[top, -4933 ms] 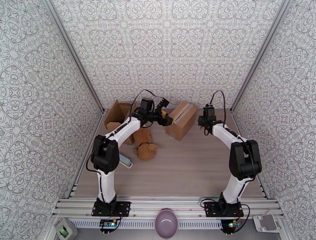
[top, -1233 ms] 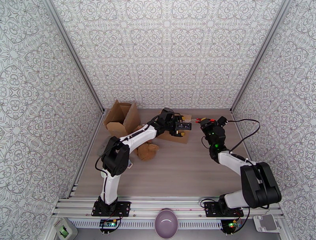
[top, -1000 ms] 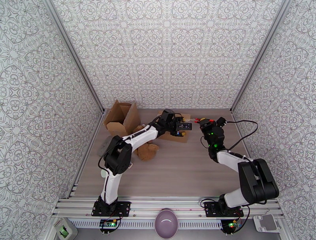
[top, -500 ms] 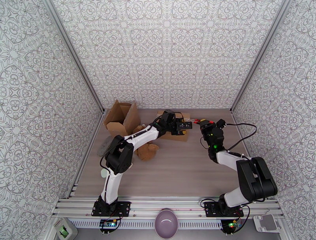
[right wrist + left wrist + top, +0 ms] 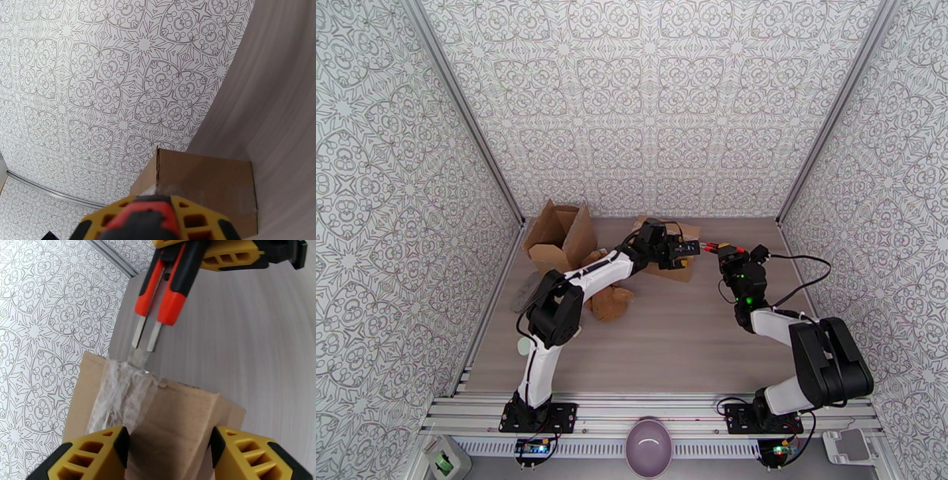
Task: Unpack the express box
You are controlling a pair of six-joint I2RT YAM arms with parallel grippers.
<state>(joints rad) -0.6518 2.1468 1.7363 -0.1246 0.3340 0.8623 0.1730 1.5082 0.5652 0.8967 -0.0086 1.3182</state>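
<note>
The sealed brown express box (image 5: 673,273) lies at the back centre of the table, with clear tape along its top seam (image 5: 118,394). My left gripper (image 5: 683,249) reaches over it from the left. Its yellow fingers (image 5: 98,449) are clamped on the cardboard (image 5: 173,413). My right gripper (image 5: 722,251) faces it from the right, shut on a red-handled tool (image 5: 166,299). The tool's two metal prongs touch the tape end at the box edge. In the right wrist view the box (image 5: 205,185) sits just beyond my right gripper (image 5: 154,221).
An opened empty carton (image 5: 557,233) stands at the back left, with a brown plush toy (image 5: 608,298) beside it under my left arm. A grey object (image 5: 525,288) lies by the left wall. A purple bowl (image 5: 648,447) sits in front of the bases.
The box has moved left since the earliest frame. My left gripper has narrowed onto it in the last second. My right gripper with the tool has edged slightly down and right.
</note>
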